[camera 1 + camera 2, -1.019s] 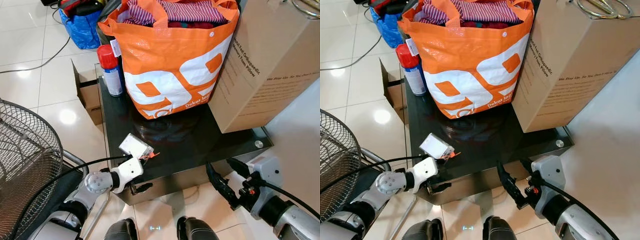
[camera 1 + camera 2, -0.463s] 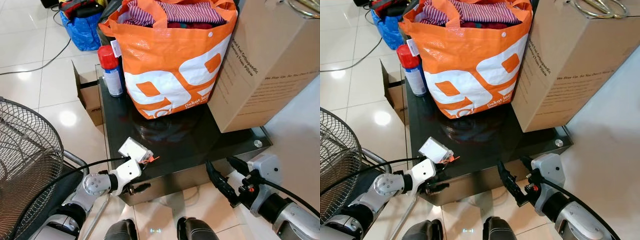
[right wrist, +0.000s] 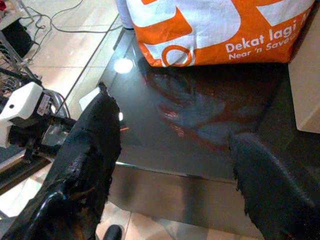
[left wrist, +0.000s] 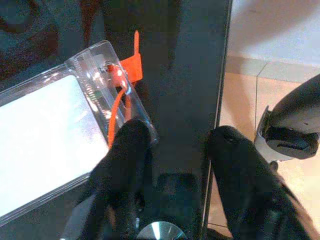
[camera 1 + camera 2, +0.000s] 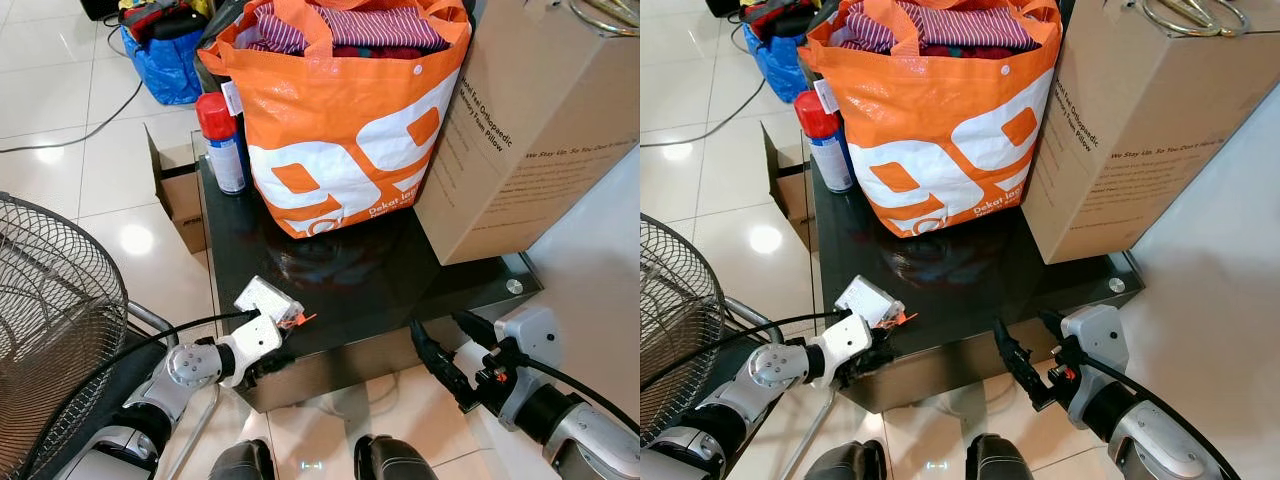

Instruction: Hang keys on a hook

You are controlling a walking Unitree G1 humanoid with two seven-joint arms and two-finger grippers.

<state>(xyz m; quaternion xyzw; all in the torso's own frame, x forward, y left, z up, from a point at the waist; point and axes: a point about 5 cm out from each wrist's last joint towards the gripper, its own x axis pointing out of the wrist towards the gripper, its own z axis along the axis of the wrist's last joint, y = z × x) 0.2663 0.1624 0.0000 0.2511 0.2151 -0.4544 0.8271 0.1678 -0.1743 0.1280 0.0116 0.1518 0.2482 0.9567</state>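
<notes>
A clear card holder with a white card and an orange tag lies flat at the front left corner of the black glass table. My left gripper is open at that corner. One fingertip rests against the holder's end by the orange strap, and the other hangs over the table's edge. My right gripper is open, raised well above table height by the table's front right edge, holding nothing. I can make out no keys or hook.
An orange bag full of clothes and a large cardboard box fill the back of the table, with a red-capped spray can at the back left. A wire fan stands at my left, and a small open carton sits on the floor.
My left gripper has hardly moved beside the card holder. The right arm has hardly moved.
</notes>
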